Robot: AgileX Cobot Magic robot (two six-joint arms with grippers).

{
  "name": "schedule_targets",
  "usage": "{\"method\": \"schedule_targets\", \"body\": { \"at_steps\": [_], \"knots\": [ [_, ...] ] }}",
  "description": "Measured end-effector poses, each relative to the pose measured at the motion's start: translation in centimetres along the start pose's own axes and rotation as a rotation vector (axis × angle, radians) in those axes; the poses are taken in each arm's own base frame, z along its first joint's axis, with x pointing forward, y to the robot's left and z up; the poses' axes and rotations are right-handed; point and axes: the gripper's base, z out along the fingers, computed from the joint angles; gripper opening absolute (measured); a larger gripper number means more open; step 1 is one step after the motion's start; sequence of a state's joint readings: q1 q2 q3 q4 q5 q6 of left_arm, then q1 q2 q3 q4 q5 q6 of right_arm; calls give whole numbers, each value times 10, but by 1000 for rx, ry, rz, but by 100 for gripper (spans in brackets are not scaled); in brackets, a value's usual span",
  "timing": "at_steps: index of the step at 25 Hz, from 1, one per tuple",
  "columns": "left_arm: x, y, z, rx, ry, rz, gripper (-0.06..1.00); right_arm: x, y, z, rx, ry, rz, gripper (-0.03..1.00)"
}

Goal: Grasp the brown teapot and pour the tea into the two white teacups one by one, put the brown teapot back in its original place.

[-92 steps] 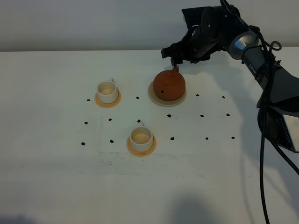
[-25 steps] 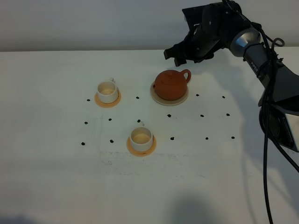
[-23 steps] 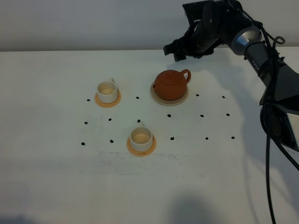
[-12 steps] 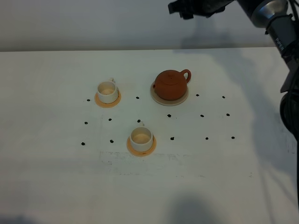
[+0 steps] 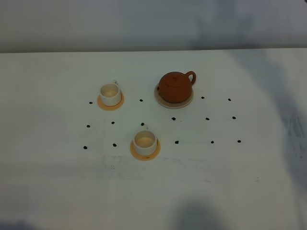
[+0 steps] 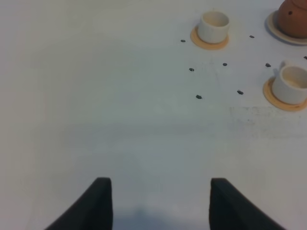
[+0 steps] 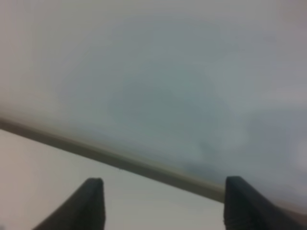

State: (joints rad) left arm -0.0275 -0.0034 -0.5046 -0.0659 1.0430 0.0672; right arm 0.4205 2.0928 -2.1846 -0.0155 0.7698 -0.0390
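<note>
Brown teapot (image 5: 175, 87): upright on the beige coaster (image 5: 174, 104), handle facing right in the overhead view.
Far teacup (image 5: 110, 94): on its saucer, left of the teapot.
Near teacup (image 5: 145, 142): on its saucer, nearer the front edge.
Left gripper (image 6: 156, 186): jaws apart, empty, over bare table (image 6: 96, 96).
Right gripper (image 7: 164, 186): jaws wide apart, empty, raised off the table.

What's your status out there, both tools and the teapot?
Left tool open, empty. Right tool open, empty. Brown teapot upright on beige coaster, handle turned to the right. White teacups stand apart; nothing in the way.
</note>
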Motion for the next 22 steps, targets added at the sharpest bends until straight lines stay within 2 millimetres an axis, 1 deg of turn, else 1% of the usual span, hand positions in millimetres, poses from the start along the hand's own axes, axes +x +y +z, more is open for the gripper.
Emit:
{"method": "schedule_targets", "body": {
  "at_steps": [1,4,7,8,11,17,20,22],
  "knots": [
    [0,0,0,0,0,0,47,11,-3,5,4,-6,5,52],
    [0,0,0,0,0,0,47,33,-8,11,10,-40,23,52],
    [0,0,0,0,0,0,47,54,-13,24,22,-62,38,52],
    [0,0,0,0,0,0,47,63,-15,31,25,-60,42,52],
    [0,0,0,0,0,0,47,82,-18,50,30,-46,55,52],
    [0,0,0,0,0,0,47,126,-19,98,31,53,67,52],
    [0,0,0,0,0,0,47,143,-19,114,29,89,69,52],
    [0,0,0,0,0,0,47,150,-18,121,29,97,69,52]
  ]
}}
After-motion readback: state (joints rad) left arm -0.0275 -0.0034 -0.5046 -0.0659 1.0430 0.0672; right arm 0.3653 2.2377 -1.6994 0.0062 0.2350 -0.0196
